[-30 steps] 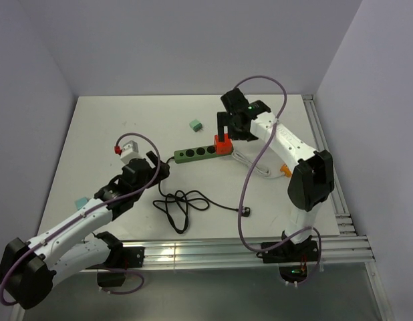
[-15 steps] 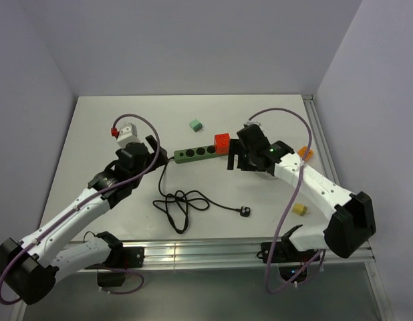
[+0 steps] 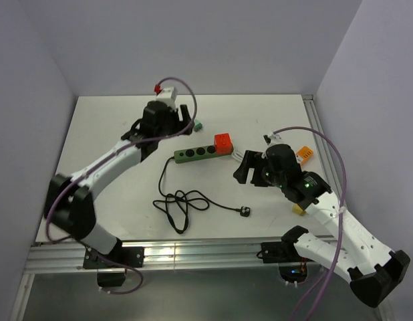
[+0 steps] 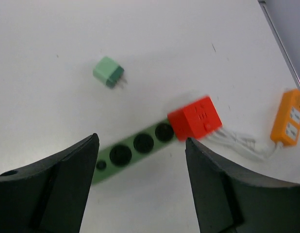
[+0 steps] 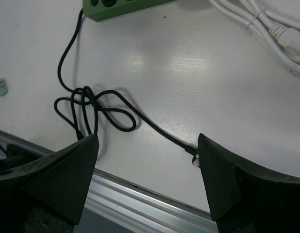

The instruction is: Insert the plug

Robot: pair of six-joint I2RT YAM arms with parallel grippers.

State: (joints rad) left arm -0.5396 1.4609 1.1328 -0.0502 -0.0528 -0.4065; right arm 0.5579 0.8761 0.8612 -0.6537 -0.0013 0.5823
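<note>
Cord (image 3: 176, 198), thin and black, lies in loose tangled loops on the smooth white table (image 3: 99, 154). We see it end in a small black plug (image 3: 245, 211), which rests flat on the surface near the front edge, well apart from the green power strip (image 3: 196, 153) and not held by either arm. The strip is a long, flat plastic bar with three round dark sockets in a row. A boxy red cube adapter (image 3: 222, 142) with small slotted faces sits at its right end. A bundled white cable (image 4: 237, 142) runs from there toward a rectangular orange adapter (image 4: 288, 118). Beyond the strip lies a small pale green cube charger (image 4: 108, 72) with two short metal prongs. The left gripper (image 4: 140, 145) hovers over the strip, its blunt matte black fingers spread apart and holding nothing. The right gripper (image 5: 147, 145) hangs above the cord, its fingers likewise wide apart and empty.
</note>
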